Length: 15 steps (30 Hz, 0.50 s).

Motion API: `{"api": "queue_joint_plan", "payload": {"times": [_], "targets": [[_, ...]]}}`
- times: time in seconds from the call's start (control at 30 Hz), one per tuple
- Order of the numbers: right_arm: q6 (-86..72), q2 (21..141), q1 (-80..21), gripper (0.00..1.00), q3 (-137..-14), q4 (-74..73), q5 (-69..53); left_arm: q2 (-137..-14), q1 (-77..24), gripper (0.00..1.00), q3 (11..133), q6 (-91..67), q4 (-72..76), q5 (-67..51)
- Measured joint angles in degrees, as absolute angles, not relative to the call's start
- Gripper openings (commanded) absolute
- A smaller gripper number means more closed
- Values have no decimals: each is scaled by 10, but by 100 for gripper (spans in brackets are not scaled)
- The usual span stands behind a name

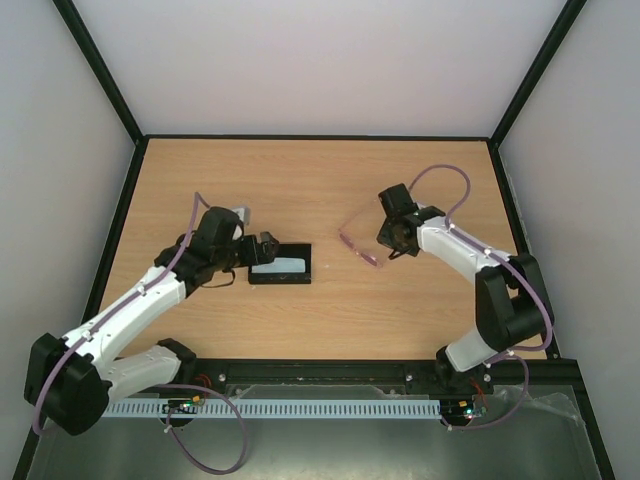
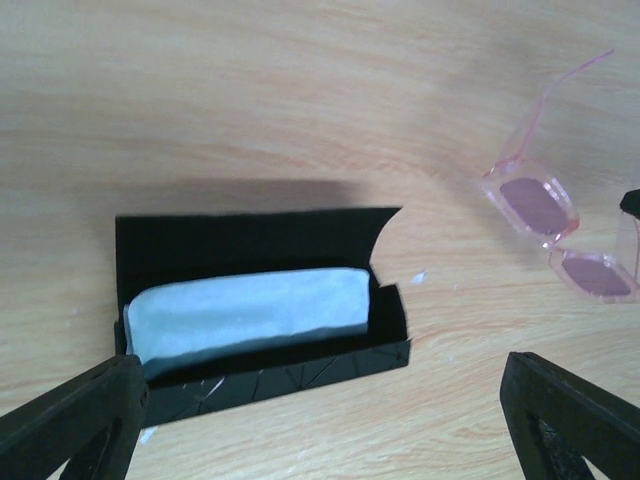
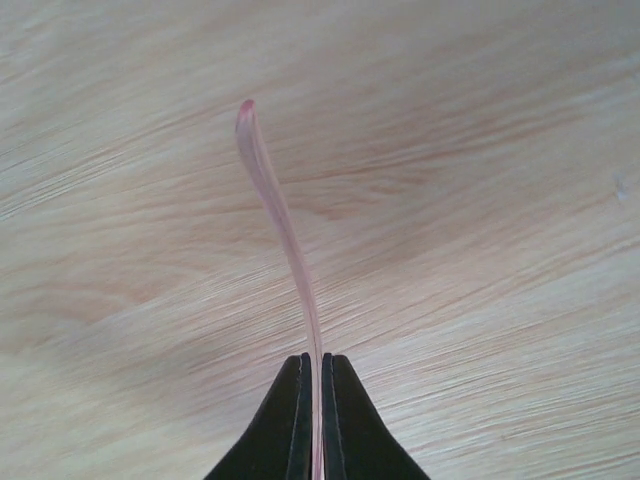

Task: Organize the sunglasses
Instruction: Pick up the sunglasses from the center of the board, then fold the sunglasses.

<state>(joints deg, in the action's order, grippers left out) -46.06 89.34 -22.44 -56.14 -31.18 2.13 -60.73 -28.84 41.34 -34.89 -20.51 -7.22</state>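
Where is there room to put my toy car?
The far strip of table, behind the black case and sunglasses, is bare. So is the near middle strip, in front of them. Crowded: the middle, around case and sunglasses.

The right gripper (image 3: 316,362) is closed on one slim pink arm of the sunglasses (image 3: 290,240). From the fingertips, the arm rises and bends a little to the left. Behind it is the wooden table (image 3: 480,200).

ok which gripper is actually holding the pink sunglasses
The right gripper: shut on one slim arm of the translucent pink-framed sunglasses. The left gripper hangs wide open by the open black oblong case, holding nothing.
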Motion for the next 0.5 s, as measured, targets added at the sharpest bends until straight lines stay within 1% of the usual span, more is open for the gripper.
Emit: {"api": "queue_joint_plan", "payload": {"times": [0.1, 0.2, 0.37, 0.5], "targets": [[-421, 882, -261, 1, -595, -335, 33, -625, -288, 99, 460, -333, -222, -66], [-387, 882, -321, 1, -627, -358, 39, -641, -286, 99, 494, -316, -231, -66], [-349, 873, -404, 1, -664, -400, 36, -699, -281, 99, 547, -284, -256, -72], [-334, 844, -428, 1, -686, -430, 29, -715, -281, 90, 553, -271, -279, -70]]}}
